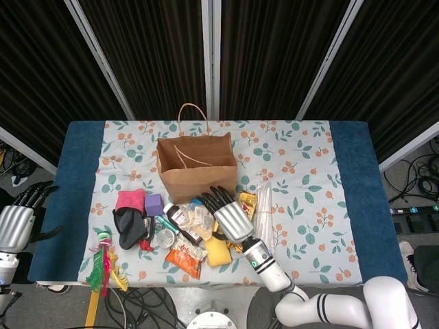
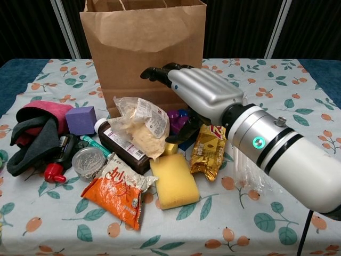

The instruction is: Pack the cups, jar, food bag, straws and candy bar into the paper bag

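The brown paper bag (image 1: 197,166) (image 2: 144,50) stands open behind the pile. My right hand (image 1: 230,216) (image 2: 200,93) hovers with fingers spread over the clear food bag (image 1: 200,218) (image 2: 139,128) and the building blocks, holding nothing. The gold candy bar (image 1: 247,200) (image 2: 206,152) lies just right of the hand, partly under the wrist. The bundle of clear straws (image 1: 266,212) lies further right. A small round clear jar (image 1: 164,237) (image 2: 88,161) sits on the left of the pile. My left hand (image 1: 15,223) hangs open beyond the table's left edge.
An orange snack packet (image 2: 118,192), a yellow sponge (image 2: 174,181), a brown bottle (image 2: 120,146), a purple block (image 2: 81,120) and pink and dark cloths (image 2: 37,130) crowd the front left. Coloured toys (image 1: 104,264) lie at the front left corner.
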Robot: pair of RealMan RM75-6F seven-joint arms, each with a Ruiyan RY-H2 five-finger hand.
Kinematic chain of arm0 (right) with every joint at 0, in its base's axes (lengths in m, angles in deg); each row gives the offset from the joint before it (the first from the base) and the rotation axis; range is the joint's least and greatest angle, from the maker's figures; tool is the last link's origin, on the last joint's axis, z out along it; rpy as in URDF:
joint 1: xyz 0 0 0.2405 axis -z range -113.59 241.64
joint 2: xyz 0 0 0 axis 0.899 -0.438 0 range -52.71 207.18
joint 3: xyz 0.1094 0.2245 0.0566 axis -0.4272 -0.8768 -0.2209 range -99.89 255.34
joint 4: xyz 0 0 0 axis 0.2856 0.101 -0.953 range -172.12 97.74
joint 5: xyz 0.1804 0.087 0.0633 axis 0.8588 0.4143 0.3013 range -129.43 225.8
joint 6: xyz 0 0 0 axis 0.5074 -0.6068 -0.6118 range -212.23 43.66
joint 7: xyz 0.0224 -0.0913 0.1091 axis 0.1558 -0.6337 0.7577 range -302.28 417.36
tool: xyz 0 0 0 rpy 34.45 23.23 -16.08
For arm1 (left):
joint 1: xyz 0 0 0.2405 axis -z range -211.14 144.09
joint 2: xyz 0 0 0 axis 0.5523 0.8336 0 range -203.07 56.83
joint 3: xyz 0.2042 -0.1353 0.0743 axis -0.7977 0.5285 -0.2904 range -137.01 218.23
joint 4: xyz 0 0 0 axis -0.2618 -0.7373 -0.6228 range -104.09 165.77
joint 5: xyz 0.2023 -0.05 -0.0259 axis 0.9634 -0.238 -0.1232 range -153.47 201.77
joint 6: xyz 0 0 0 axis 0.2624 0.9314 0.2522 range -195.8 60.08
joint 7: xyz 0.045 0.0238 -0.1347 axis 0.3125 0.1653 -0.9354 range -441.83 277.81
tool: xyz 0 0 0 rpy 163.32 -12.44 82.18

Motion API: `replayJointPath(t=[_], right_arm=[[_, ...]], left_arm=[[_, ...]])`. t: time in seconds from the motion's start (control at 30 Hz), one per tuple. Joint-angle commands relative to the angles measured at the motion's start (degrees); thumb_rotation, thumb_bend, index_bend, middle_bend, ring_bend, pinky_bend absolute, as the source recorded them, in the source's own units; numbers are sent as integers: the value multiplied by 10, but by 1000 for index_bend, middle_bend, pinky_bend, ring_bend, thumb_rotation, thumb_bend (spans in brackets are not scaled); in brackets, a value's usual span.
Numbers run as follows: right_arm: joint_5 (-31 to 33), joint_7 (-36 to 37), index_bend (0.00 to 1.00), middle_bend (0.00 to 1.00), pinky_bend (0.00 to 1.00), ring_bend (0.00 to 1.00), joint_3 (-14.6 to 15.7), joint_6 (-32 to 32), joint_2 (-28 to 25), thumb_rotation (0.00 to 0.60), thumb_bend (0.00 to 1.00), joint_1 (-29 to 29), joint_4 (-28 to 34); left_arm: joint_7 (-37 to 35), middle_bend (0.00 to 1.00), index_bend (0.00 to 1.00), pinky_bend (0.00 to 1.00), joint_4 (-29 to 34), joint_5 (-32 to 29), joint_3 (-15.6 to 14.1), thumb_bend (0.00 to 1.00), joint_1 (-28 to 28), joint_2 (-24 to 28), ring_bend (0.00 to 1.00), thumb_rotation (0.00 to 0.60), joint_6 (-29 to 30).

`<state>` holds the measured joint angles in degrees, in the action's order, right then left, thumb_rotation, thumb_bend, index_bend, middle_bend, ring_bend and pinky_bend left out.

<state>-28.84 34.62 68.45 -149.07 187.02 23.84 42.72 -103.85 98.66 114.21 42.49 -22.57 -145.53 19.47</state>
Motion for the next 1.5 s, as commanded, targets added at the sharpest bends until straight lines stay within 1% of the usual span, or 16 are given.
replayJointPath(t=[0.03, 0.23, 0.3, 0.37, 0.47, 0.57, 0.67, 0.77, 0.83, 0.97, 1.07, 1.17, 1.3, 1.37, 1.4, 1.5], right_arm=[[17, 5, 105, 124, 71, 0, -7, 9, 22, 600, 0, 0, -15], [24, 5, 105, 130, 71, 1, -9, 17, 45, 600, 0, -2, -26], [25, 6, 104, 140, 83, 18, -11, 19, 50, 600, 0, -3, -29], [27, 6, 103, 160, 110, 45, -14, 21, 55, 600, 0, -5, -32], [35, 3, 106, 221, 188, 120, -19, 29, 63, 600, 0, -8, -39], [35, 0, 165, 308, 305, 219, -21, 28, 75, 600, 0, -10, -52], [29, 5, 261, 384, 410, 303, -21, 25, 87, 600, 51, -13, -69], [13, 12, 342, 433, 474, 361, -19, 14, 92, 600, 122, -13, -75], [-5, 17, 378, 442, 499, 384, -19, -2, 90, 600, 151, -12, -71], [-44, 16, 390, 443, 506, 389, -22, -41, 64, 600, 167, -8, -25], [-71, 3, 390, 443, 507, 389, -27, -69, 24, 600, 164, 0, 45], [-103, -20, 390, 442, 507, 389, -39, -98, -26, 600, 161, 7, 131], [-142, -48, 392, 443, 507, 389, -74, -133, -97, 600, 160, 16, 242], [-151, -58, 394, 443, 508, 389, -96, -144, -124, 600, 161, 19, 274], [-149, -64, 395, 443, 508, 389, -114, -149, -140, 600, 161, 20, 289], [-126, -69, 396, 443, 509, 389, -157, -149, -174, 600, 161, 19, 314]], left_arm=[[-4, 240, 231, 250, -4, -1, 1, 128, 0, 1, 155, 600, -1], [-14, 240, 231, 250, -11, -2, 3, 128, 0, 1, 155, 600, -1], [-16, 240, 231, 250, -13, -3, 3, 128, 0, 0, 155, 600, -2], [-18, 240, 231, 250, -15, -3, 3, 127, 0, -1, 155, 600, -2], [-20, 240, 231, 250, -18, -4, 4, 127, 0, -3, 155, 600, -3], [-22, 240, 231, 250, -21, -5, 4, 128, 0, -4, 155, 600, -5], [-25, 240, 231, 250, -23, -7, 5, 128, -1, -4, 155, 600, -5], [-26, 240, 231, 250, -24, -7, 5, 128, -2, -3, 155, 600, -4], [-26, 240, 231, 250, -23, -7, 6, 127, -2, -2, 155, 600, -4], [-24, 240, 231, 250, -19, -4, 5, 128, -2, -1, 155, 600, -2], [-20, 240, 231, 250, -13, 0, 4, 127, 0, 0, 155, 600, -1], [-15, 240, 231, 250, -7, 3, 4, 128, 2, 1, 155, 600, -1], [-7, 240, 231, 250, 3, 9, 1, 127, 5, 2, 155, 600, -2], [-2, 240, 231, 250, 7, 12, 0, 128, 6, 2, 155, 600, -3], [0, 240, 231, 250, 10, 13, -1, 128, 7, 3, 155, 600, -4], [5, 240, 231, 250, 16, 16, -1, 128, 9, 4, 155, 600, -5]])
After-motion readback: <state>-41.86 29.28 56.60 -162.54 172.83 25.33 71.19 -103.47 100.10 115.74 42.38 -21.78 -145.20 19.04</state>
